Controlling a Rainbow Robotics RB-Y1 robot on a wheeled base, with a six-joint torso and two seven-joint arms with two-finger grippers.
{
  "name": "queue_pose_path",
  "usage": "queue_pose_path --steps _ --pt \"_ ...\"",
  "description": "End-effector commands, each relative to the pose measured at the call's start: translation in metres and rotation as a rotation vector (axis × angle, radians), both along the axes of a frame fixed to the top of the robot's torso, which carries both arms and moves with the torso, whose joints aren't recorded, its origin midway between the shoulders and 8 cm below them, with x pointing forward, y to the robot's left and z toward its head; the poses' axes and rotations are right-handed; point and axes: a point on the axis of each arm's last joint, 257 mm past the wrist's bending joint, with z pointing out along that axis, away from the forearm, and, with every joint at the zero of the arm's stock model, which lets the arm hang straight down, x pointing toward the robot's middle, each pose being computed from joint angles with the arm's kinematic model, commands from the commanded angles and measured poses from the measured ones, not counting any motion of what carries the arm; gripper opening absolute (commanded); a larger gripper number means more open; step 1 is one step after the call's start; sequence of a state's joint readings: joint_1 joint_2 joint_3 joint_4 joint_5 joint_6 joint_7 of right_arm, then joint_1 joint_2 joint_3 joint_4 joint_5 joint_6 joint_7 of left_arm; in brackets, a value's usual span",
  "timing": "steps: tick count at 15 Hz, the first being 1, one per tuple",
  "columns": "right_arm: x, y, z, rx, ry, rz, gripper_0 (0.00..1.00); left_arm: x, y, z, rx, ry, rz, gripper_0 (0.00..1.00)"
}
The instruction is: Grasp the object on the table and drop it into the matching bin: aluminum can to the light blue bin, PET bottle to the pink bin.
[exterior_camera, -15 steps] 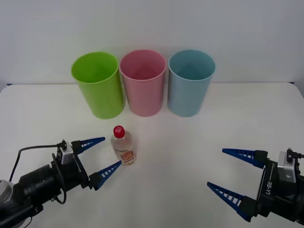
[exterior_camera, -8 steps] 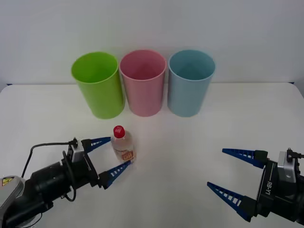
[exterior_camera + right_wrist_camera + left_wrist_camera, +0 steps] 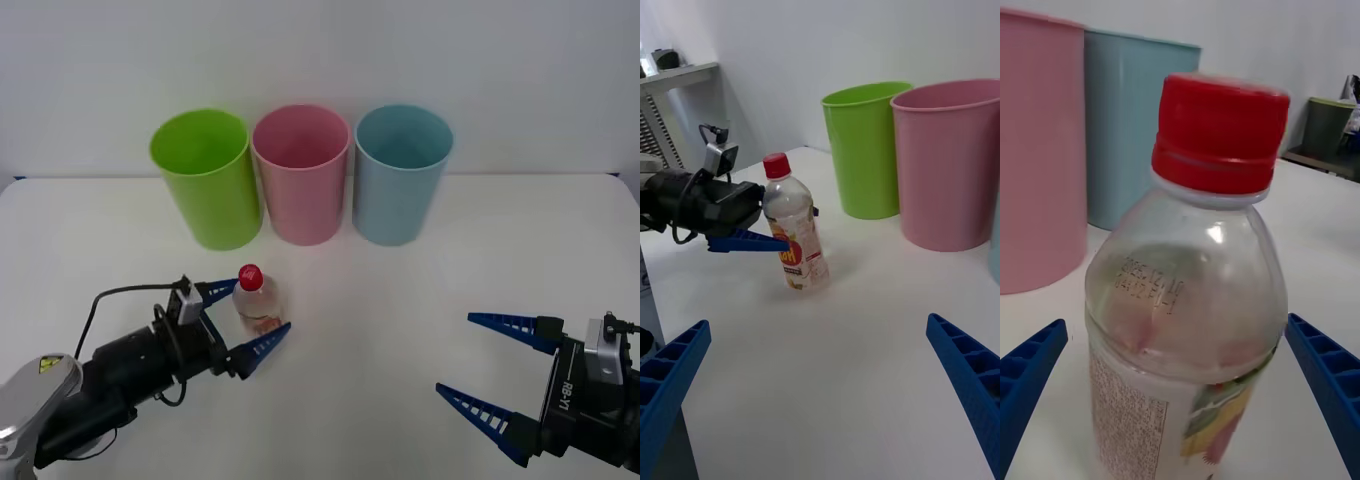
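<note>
The PET bottle point(image 3: 253, 297), clear with a red cap and an orange-and-white label, stands upright on the white table point(image 3: 380, 290) in front of the bins. My left gripper point(image 3: 260, 308) is open, one blue finger on each side of the bottle. In the left wrist view the bottle point(image 3: 1187, 300) stands between the fingers point(image 3: 1030, 367) with a gap on both sides. The right wrist view shows the same bottle point(image 3: 794, 240) from the side. The pink bin point(image 3: 300, 175) is the middle one and the light blue bin point(image 3: 402, 175) stands to its right. My right gripper point(image 3: 454, 353) waits open at the front right.
A lime green bin point(image 3: 205, 180) stands left of the pink one, the three in a close row at the table's back. A black cable point(image 3: 120, 295) loops over the left arm. Bare tabletop lies between the two arms.
My left gripper has advanced toward the bottle until its open fingers straddle it. The bottle, the bins and the right arm have stayed where they were.
</note>
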State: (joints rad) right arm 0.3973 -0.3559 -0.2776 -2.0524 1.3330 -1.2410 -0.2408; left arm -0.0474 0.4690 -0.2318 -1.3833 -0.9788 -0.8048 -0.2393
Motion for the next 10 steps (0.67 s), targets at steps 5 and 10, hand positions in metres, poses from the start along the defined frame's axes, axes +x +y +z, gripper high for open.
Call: queue_pose_path --steps 5,10 --pt "0.0000 0.0000 0.0000 0.000 0.000 0.000 1.00 0.0058 -0.0039 -0.0006 0.006 -0.003 -0.006 0.99" --pt "0.0000 0.0000 0.0000 0.000 0.000 0.000 1.00 0.0046 -0.0056 -0.0016 0.019 -0.018 -0.012 0.49"
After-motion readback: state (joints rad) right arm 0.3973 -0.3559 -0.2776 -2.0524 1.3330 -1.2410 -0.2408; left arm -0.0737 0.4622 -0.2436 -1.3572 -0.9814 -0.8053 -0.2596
